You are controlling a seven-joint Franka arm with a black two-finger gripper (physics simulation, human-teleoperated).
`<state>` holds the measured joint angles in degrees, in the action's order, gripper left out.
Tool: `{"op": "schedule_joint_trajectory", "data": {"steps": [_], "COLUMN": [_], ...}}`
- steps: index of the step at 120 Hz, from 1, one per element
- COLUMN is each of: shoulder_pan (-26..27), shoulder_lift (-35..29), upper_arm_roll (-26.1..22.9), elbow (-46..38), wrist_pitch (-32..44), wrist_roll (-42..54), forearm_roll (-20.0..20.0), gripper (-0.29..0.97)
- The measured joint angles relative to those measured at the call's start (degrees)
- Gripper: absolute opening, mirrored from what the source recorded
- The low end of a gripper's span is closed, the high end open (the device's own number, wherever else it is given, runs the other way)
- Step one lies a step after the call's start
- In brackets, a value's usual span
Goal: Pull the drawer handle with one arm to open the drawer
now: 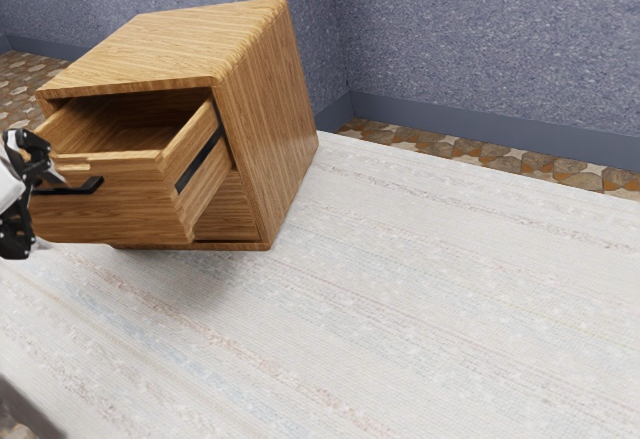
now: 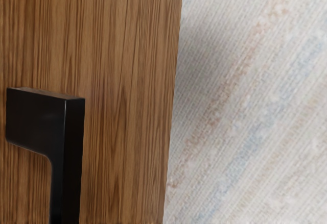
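Observation:
A wooden cabinet stands on a tabletop with its upper drawer slid well out toward the exterior view's left, its hollow inside showing. A black bar handle runs across the drawer front. My gripper is at the exterior view's left edge, right at the near end of that handle, partly cut off by the frame. In the wrist view the handle's squared end stands close before the hand, against the wood-grain drawer front.
A pale striped tabletop spreads around the cabinet and appears beside the drawer front in the wrist view. Grey-blue walls with a dark baseboard close the room behind. Patterned tiles cover the floor beyond the tabletop.

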<state>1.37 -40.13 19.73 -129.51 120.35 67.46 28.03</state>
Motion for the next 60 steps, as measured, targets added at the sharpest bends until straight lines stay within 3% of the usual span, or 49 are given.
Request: {"op": "schedule_joint_trajectory", "data": {"steps": [31, 47, 60], "shoulder_pan": [-2.2, -2.0, -1.9], "shoulder_lift": [-4.1, -1.7, 9.4], "upper_arm_roll": [-7.2, -9.6, -11.3], "elbow": [2.2, 12.6, 28.0], "wrist_pitch": [-4.5, -11.0, -19.0], "wrist_roll": [0.0, -0.1, -0.2], "forearm_roll": [-0.4, -4.5, -9.3], "gripper": [0.68, 0.68, 0.68]}}
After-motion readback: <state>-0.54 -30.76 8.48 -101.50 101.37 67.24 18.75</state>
